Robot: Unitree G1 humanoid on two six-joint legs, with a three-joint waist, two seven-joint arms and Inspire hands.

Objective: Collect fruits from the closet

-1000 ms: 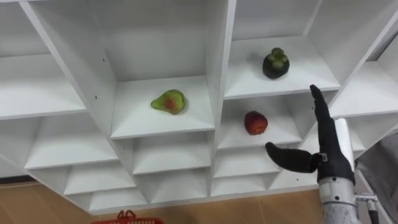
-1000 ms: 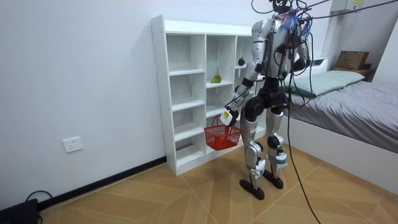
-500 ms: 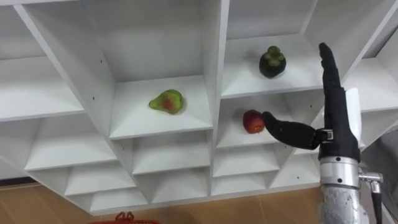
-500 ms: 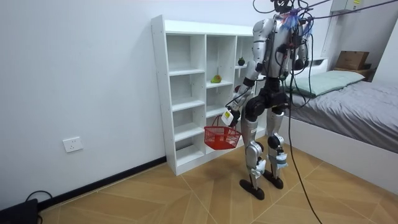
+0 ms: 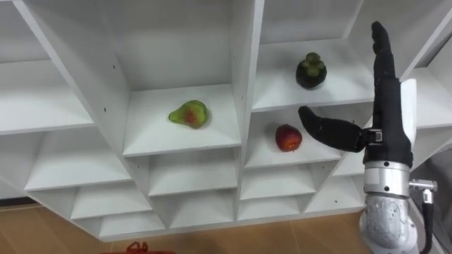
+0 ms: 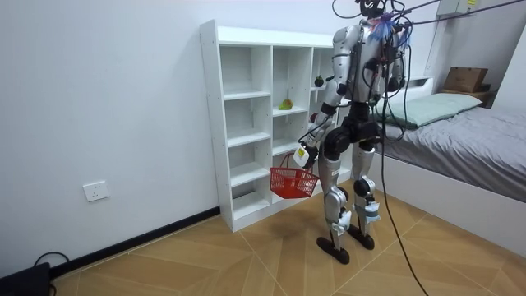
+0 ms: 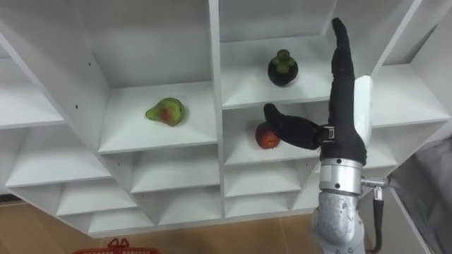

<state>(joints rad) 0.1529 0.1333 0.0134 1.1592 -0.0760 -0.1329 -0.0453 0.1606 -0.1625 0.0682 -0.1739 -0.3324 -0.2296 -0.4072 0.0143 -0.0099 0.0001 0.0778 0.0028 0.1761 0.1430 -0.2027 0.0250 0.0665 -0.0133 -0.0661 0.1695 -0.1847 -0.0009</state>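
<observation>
Stands upright on a wooden floor, close before a white closet [image 5: 244, 85] of smooth flat boards, divided into square, open compartments. Carries a red basket [image 6: 292, 181] of open mesh low at the left side, hanging from the left hand [image 6: 302, 153], which is closed round the handle.

Three fruits in the closet, each alone on its own board:
- a pear [image 5: 189, 113], green with a red blush, glossy, lying on its side;
- in the next column to the right and one board higher, a dark round fruit [image 5: 311, 71] with a small leafy cap, matte, sitting upright;
- directly below that one, a red apple [image 5: 288, 138], round and shiny.

Holds the right hand [image 5: 387, 106], black and slender above a metal wrist, up in front of these two right compartments. Fingers straight, close together, pointing upward beside the dark fruit. Thumb spread wide to the side, its tip just above the apple, with a small gap in the left eye view. Grasps nothing.
</observation>
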